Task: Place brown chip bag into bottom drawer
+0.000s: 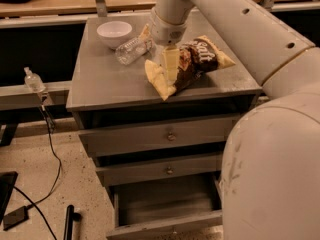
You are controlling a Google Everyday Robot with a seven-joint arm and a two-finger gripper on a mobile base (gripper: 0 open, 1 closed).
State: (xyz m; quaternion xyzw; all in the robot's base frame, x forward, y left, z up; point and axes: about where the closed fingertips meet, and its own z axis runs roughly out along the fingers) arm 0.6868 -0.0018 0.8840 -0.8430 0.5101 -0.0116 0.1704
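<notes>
Lying slantwise at the upper centre of the frame, the brown chip bag (197,59) is resting on the cabinet top (100,84). Its lower pale end is reaching close to the front edge and its other end is pointing to the upper right. The gripper (170,66) is hanging straight over the bag's left half, at or just above the foil. It is spread open, but I cannot tell whether it is touching the bag. The arm (235,24) is reaching in from the right and filling that side of the frame.

The bag is looking light, puffed and crinkly, so I am judging that it is going to yield and slip under a squeeze, with fragile chips inside. Taking it gently across its narrow width, near the middle or at a crimped pale end, is looking like the safest hold.

A plastic bottle (132,50) is lying just beside the bag at its upper left, and a white bowl (114,32) is sitting behind that, so a sideways nudge is risking a roll. Below, two knobbed drawers (170,135) are sitting slightly open, while the bottom drawer (165,209) is standing pulled out at the lower centre. A small bottle (33,79) is standing at the left edge above the speckled floor (35,184).
</notes>
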